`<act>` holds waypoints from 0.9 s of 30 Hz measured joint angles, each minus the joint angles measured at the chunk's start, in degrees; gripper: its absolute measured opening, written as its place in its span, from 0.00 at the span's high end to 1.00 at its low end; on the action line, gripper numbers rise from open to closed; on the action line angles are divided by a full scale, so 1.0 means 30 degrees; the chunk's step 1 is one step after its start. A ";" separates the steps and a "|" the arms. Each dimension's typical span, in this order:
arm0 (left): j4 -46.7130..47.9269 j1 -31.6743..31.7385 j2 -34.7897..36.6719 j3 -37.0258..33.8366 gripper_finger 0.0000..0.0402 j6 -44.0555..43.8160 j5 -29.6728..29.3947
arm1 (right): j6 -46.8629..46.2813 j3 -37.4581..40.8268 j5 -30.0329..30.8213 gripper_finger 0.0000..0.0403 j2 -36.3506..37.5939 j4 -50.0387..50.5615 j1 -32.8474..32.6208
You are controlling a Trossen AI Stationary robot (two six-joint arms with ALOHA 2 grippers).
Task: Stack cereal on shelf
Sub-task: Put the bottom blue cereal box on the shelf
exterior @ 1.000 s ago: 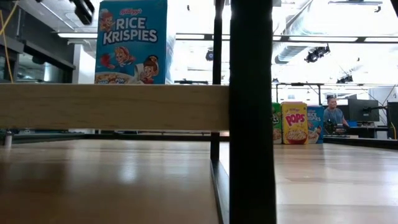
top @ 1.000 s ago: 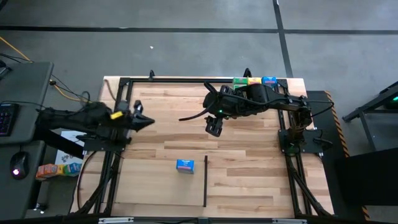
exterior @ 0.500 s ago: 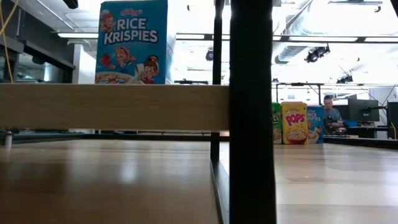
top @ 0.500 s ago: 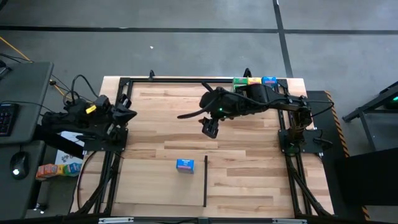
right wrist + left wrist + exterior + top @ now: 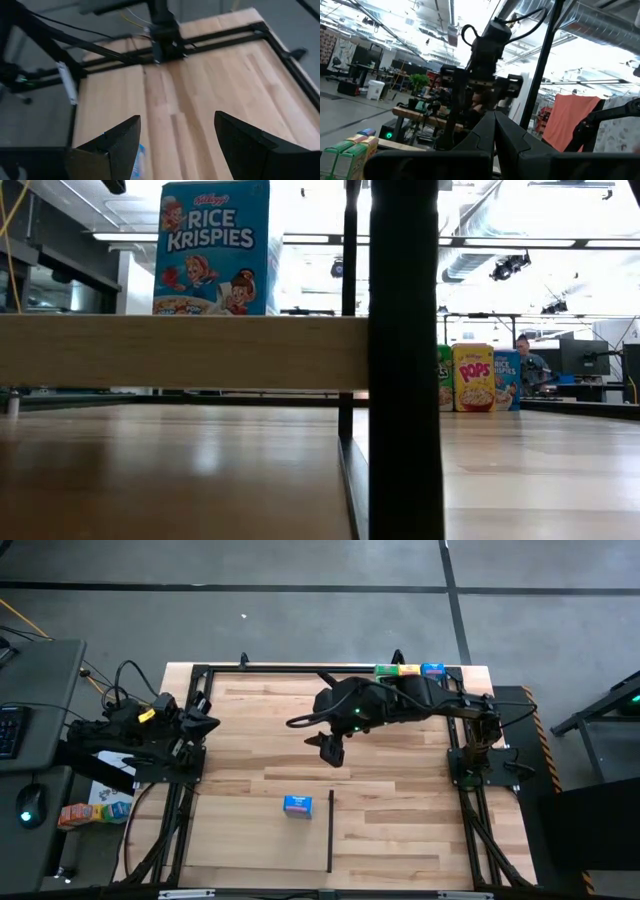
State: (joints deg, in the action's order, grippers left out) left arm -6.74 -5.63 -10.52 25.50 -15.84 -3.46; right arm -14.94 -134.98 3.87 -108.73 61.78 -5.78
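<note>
A blue cereal box (image 5: 297, 805) stands near the table's front middle, just left of the shelf's thin black bar (image 5: 330, 830). In the low view this blue box (image 5: 212, 245) shows above a pale level board (image 5: 180, 350). A green box (image 5: 385, 670), a yellow box (image 5: 408, 669) and another blue box (image 5: 432, 669) stand in a row at the far right edge. My right gripper (image 5: 330, 750) is open and empty above mid-table, beyond the blue box (image 5: 139, 160). My left gripper (image 5: 205, 723) is shut and empty at the left edge.
A large black metal frame (image 5: 300, 670) runs round the table top. The row of boxes also shows in the low view (image 5: 474, 378), with a person (image 5: 528, 360) in the room behind them. Bare wood lies between my right gripper and the blue box.
My left gripper has drawn back toward the table's left edge and then kept still. My right gripper has gone slowly toward the table's left and a little toward the near edge, closer to the blue box. The boxes have not moved.
</note>
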 joint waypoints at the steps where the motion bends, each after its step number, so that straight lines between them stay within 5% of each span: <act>1: -0.0007 0.0000 0.0000 0.0000 1.00 0.0005 0.0000 | -0.0006 0.0000 -0.0293 0.39 -0.0007 -0.0337 0.0000; 7: -0.0004 0.0000 0.0000 0.0000 1.00 0.0000 0.0003 | -0.0811 0.0000 -0.1545 0.39 -0.0015 -0.2161 -0.0061; 27: 0.0000 0.0000 0.0000 0.0000 1.00 -0.1137 -0.0159 | 0.1135 0.0823 -0.1098 0.39 -0.0032 -0.3381 -0.2161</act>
State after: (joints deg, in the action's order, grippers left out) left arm -6.74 -5.63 -10.52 25.50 -19.25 -3.94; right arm -11.53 -132.51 0.58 -108.82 51.64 -12.27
